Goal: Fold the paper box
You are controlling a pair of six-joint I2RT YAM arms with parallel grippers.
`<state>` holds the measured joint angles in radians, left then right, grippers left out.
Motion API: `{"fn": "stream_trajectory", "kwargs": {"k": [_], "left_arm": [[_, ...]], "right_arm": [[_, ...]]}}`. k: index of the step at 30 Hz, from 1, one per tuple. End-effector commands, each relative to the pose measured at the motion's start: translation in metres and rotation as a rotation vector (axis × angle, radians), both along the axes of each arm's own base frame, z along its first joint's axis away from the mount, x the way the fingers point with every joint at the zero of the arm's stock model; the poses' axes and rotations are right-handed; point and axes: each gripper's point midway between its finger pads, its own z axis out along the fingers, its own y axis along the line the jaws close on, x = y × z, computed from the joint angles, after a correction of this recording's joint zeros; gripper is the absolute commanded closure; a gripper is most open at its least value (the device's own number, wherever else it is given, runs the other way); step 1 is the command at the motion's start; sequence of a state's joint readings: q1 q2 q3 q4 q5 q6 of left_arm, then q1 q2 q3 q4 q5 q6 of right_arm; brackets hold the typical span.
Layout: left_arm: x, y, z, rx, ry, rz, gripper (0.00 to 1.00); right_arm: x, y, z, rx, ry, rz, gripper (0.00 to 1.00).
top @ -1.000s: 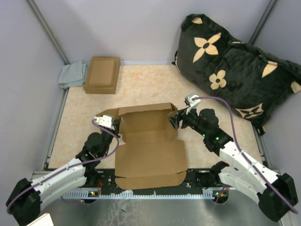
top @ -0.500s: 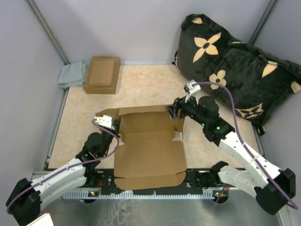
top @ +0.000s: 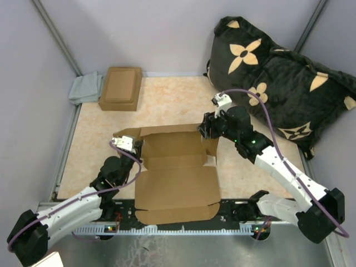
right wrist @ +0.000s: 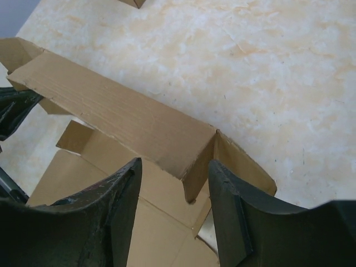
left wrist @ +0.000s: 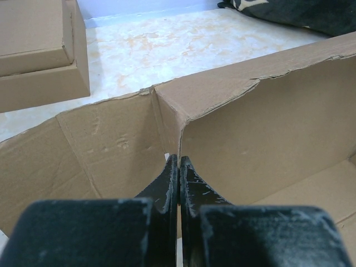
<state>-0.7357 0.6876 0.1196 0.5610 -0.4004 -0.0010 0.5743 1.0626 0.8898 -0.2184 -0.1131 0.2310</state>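
The tan paper box lies open at the table's near middle, its wide lid panel flat toward the arms and its far wall raised. My left gripper is shut on the thin upright cardboard edge at the box's far left corner. The left side flap and the far wall stand on either side of it. My right gripper is open and hovers over the far right corner. That corner and its side flap sit between the spread fingers without touching them.
A smaller brown box with a stepped lid sits at the back left, also in the left wrist view, next to a grey cloth. A black flowered pillow leans at the back right. Grey walls enclose the table.
My right gripper has closed a little and moved back and up over the far right corner. The left gripper has not moved.
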Motion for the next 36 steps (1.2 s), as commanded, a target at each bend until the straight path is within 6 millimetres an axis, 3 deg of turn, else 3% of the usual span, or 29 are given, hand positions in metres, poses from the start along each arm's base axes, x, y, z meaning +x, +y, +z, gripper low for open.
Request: {"fn": "stream_trajectory", "kwargs": {"k": [1,8,16,20,29,36], "left_arm": [[0.004,-0.005,0.022,-0.029,-0.043,-0.002,1.0],[0.005,-0.006,0.027,-0.033,-0.051,-0.001,1.0],[0.006,-0.007,0.028,-0.029,-0.053,-0.002,1.0],[0.007,-0.007,0.027,-0.023,-0.059,0.0,1.0],[0.014,-0.012,0.036,-0.01,-0.097,0.003,1.0],[0.029,-0.014,0.061,0.023,-0.195,0.044,1.0]], "right_arm": [[-0.009,-0.004,0.006,-0.02,-0.029,0.02,0.5],[-0.015,-0.008,-0.014,-0.058,0.0,0.033,0.61],[-0.008,-0.006,-0.028,-0.078,0.026,0.021,0.62],[0.001,-0.004,-0.028,-0.063,0.015,-0.004,0.66],[0.03,-0.009,-0.026,-0.037,-0.061,-0.133,0.95],[0.056,-0.005,-0.008,0.026,-0.213,-0.184,0.98]]}}
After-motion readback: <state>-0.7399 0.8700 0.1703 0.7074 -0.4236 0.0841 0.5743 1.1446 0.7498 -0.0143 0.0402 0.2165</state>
